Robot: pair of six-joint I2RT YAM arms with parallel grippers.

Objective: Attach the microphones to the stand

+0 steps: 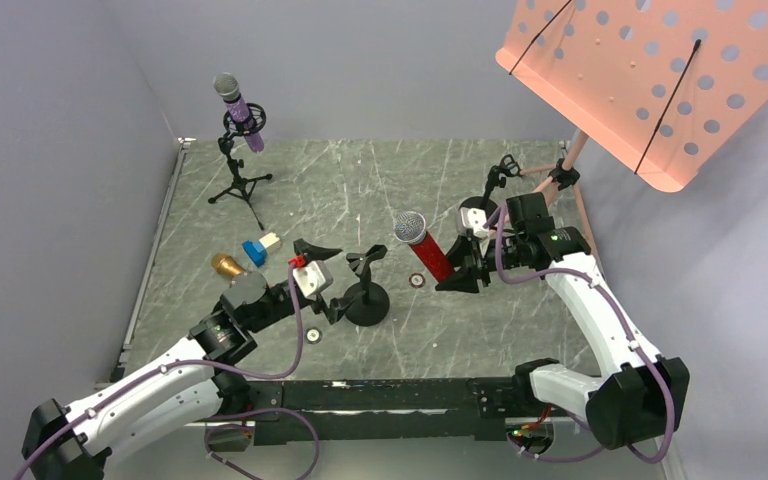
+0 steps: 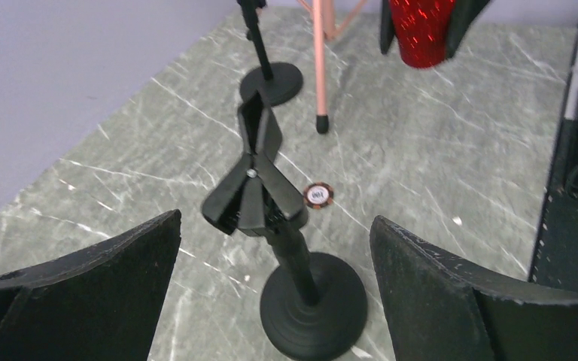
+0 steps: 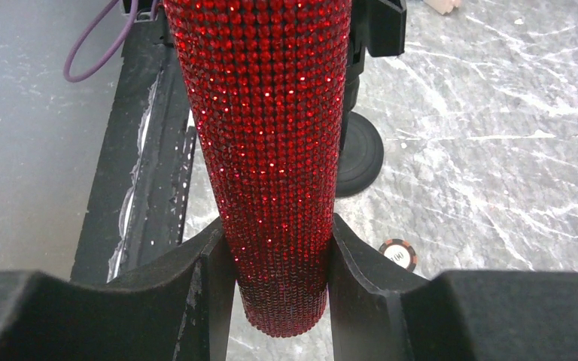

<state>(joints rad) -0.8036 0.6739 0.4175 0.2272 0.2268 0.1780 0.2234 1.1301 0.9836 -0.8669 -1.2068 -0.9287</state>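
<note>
**Three microphones, three stands: one mounted, one in hand, one lying loose**

You have three microphones in view. The purple microphone [image 1: 241,110] sits in the tripod stand [image 1: 239,182] at the far left corner of the desk [image 1: 380,180], with its silver head up. The gold microphone [image 1: 226,265] lies flat near the left edge, just beside a blue-and-white block [image 1: 258,247]. The red microphone [image 1: 428,254] is off the desk surface, right of centre and tilted, with its mesh head toward the far left.

Your right end effector [image 3: 280,256] pinches the red microphone near its lower end. The right wrist view shows both fingers [image 3: 203,278] pressed against the glitter body.

Your left end effector [image 2: 275,226] is spread wide and grips nothing. In the left wrist view, its two fingers [image 2: 113,263] flank the round-base stand [image 2: 301,286] without touching it.

There are three stands. One is the tripod. The round-base stand stands near the middle of the desk, toward the near edge, and its clip [image 2: 254,180] points up and away. A second round-base stand [image 1: 500,172] is toward the far right corner, beside the legs of the pink music stand [image 1: 660,80].

Two small round discs lie on the desk. One disc [image 1: 417,280] is between the central stand and the red microphone. The other disc [image 1: 314,335] is nearer the near edge.
</note>
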